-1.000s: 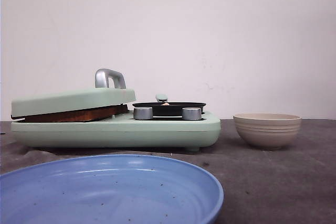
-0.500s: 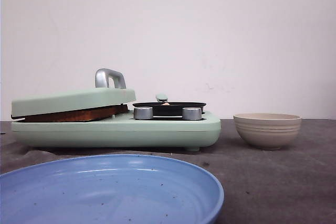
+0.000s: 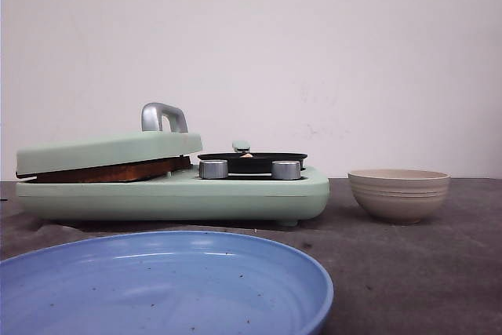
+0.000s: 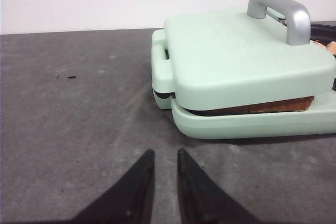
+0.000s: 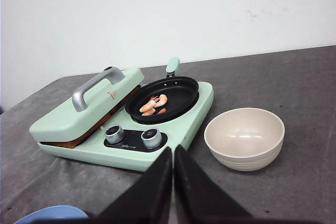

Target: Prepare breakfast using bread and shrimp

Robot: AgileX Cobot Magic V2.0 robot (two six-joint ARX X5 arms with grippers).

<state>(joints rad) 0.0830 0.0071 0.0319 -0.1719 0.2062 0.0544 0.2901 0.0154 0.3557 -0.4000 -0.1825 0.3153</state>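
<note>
A mint-green breakfast maker (image 3: 235,194) stands on the grey table. Its lid (image 4: 236,56), with a silver handle (image 5: 94,85), rests tilted on the bread, of which only a toasted brown edge (image 4: 257,107) (image 3: 110,172) (image 5: 68,142) shows. Pink shrimp (image 5: 155,104) lie in the small black pan (image 5: 168,98) on the maker's right half. My left gripper (image 4: 165,151) hovers over bare table short of the maker's left end, its fingers slightly apart and empty. My right gripper (image 5: 172,149) sits in front of the two knobs (image 5: 132,136), shut and empty.
An empty beige bowl (image 3: 398,194) (image 5: 244,137) stands to the right of the maker. A large empty blue plate (image 3: 157,288) (image 5: 50,214) lies in front of the maker, near the table's front edge. A white wall rises behind the table.
</note>
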